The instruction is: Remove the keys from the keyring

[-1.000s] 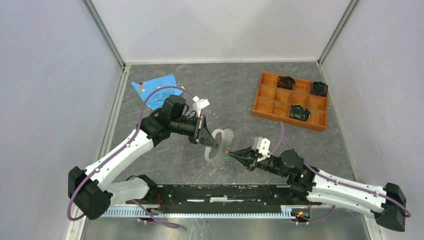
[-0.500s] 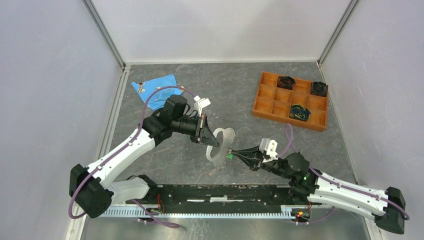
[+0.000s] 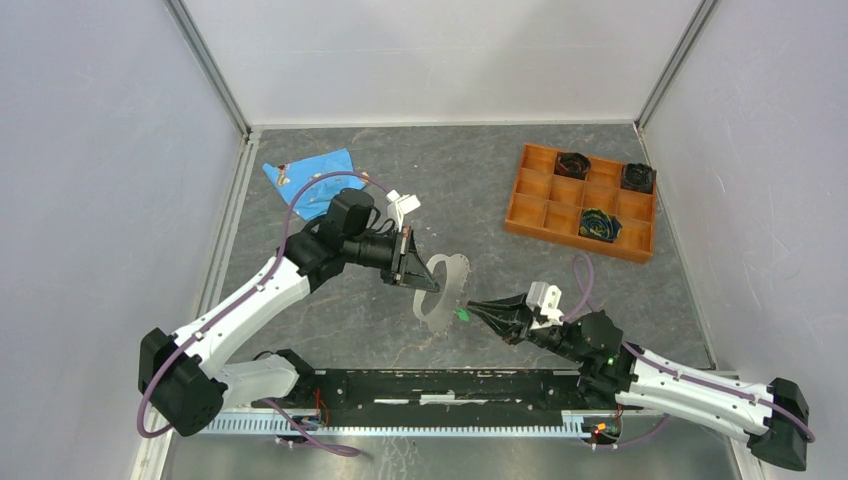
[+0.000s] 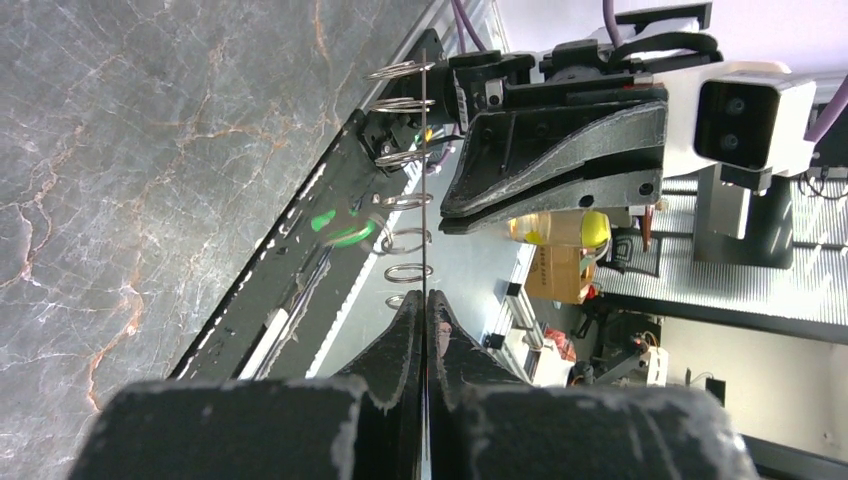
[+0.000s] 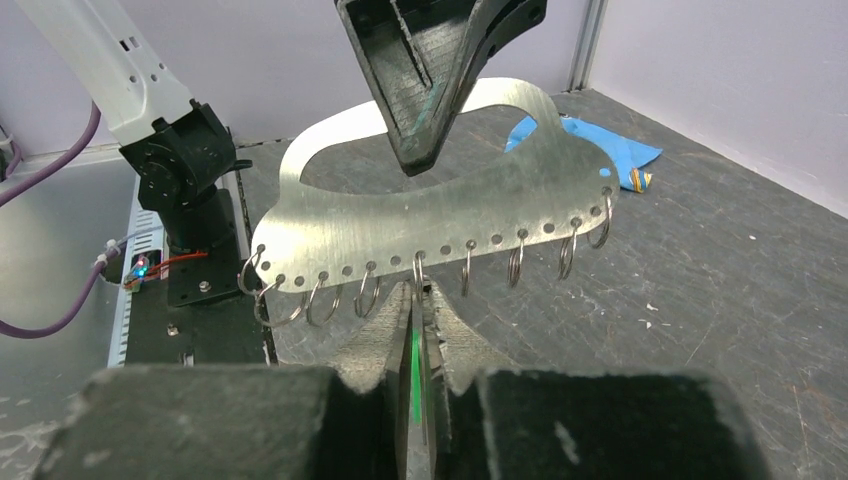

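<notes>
Above the middle of the bench (image 3: 500,180), the left end effector (image 3: 432,288) clamps the flat grey oval metal keyring (image 5: 440,215). The right end effector (image 5: 418,297), narrowly closed, is empty, just short of the green-headed silvery key (image 5: 413,365). Next, work it off its wire loop (image 5: 417,272).

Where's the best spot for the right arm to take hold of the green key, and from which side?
Grip the green key by its green head, coming from the ringed edge of the keyring, opposite the left gripper pinching its looped side. The key hangs off a middle ring, head pointing away from it.

Silvery keyring (image 5: 480,215), green key (image 3: 462,314), orange tray (image 3: 535,185)
</notes>
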Motion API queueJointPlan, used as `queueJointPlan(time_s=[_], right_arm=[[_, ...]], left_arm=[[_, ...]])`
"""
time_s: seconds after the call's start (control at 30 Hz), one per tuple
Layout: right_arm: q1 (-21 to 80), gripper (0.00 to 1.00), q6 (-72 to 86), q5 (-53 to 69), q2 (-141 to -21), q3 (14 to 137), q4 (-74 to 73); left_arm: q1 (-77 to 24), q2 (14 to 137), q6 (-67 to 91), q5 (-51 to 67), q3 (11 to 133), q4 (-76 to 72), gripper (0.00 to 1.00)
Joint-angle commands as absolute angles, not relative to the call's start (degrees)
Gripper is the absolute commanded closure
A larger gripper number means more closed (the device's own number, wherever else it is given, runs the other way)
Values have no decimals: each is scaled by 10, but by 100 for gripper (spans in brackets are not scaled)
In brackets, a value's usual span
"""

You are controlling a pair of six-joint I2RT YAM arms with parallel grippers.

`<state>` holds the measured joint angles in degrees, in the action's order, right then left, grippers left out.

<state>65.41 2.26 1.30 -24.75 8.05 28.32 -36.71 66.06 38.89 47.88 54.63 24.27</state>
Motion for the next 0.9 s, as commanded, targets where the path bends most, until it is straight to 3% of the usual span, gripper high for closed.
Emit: queueJointPlan(time_s=[0.0,0.2,0.87], right_arm=[[656,84,25,5,-233,66,314],[657,76,23,16,-239,71,311],[657,76,5,36,-327,135,329]], left_arm=[[-361,646,385,470,587,251,98],[-361,648,372,472,596,268,98],[-362,653,355,488,585,275,98]])
